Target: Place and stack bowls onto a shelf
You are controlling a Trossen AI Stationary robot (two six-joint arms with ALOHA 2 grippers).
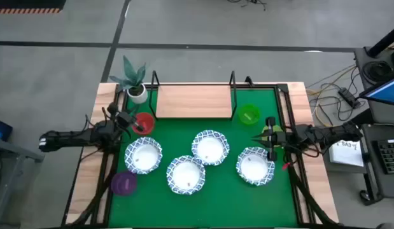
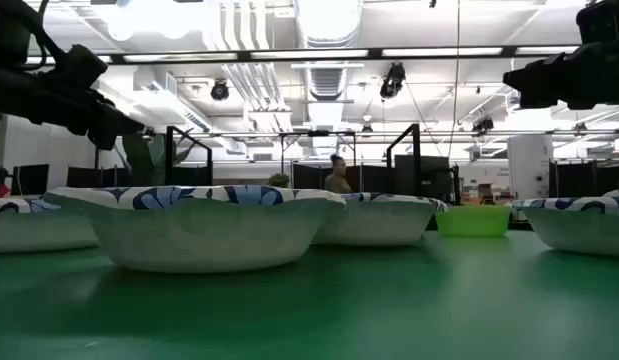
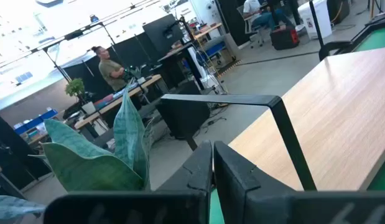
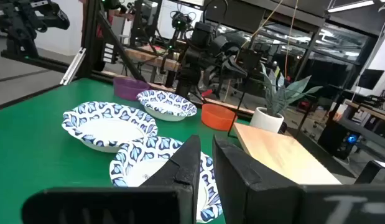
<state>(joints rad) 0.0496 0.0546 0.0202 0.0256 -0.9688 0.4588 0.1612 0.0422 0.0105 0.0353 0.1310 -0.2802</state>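
While nothing has yet reached the shelf (image 1: 193,102), I hold my left gripper (image 1: 125,119) above the red bowl (image 1: 144,123), its fingers drawn nearly together and empty, the wood board just ahead of them past the potted plant (image 1: 134,79). My right gripper (image 1: 271,135) hangs opposite, fingers likewise narrowed to a slim gap and carrying nothing, with one patterned bowl (image 1: 254,165) just below and in front of it and the green bowl (image 1: 249,115) off to its side near the shelf's post. Three more patterned bowls lie on the green mat (image 1: 286,203) between my two hands: one (image 1: 143,156) near my left, one (image 1: 210,147) in the middle, one (image 1: 186,175) beyond it. The purple bowl (image 1: 125,183) sits well behind my left hand. The risk, as I judge it: fingers this narrow cannot straddle a rim, so descending without opening would push a bowl away, and the shelf's black posts could catch a wide bowl on the way in.
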